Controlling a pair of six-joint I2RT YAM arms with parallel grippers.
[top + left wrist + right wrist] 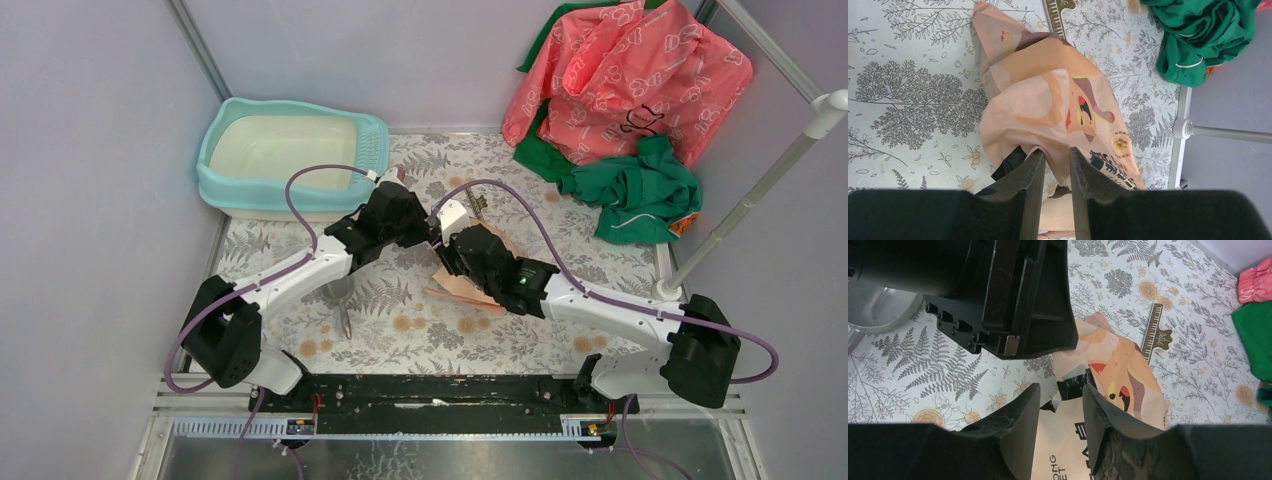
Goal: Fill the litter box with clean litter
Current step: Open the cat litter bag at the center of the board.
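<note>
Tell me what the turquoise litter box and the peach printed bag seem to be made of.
The turquoise rounded litter box looks like moulded plastic: smooth, slightly glossy, with a slotted rim. The peach printed bag looks like thin plastic film or coated paper, holding sharp creases; which one is unclear.

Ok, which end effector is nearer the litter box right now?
Left. The left end effector grips the bag right of the litter box; the right end effector holds it from the right side, farther away.
</note>
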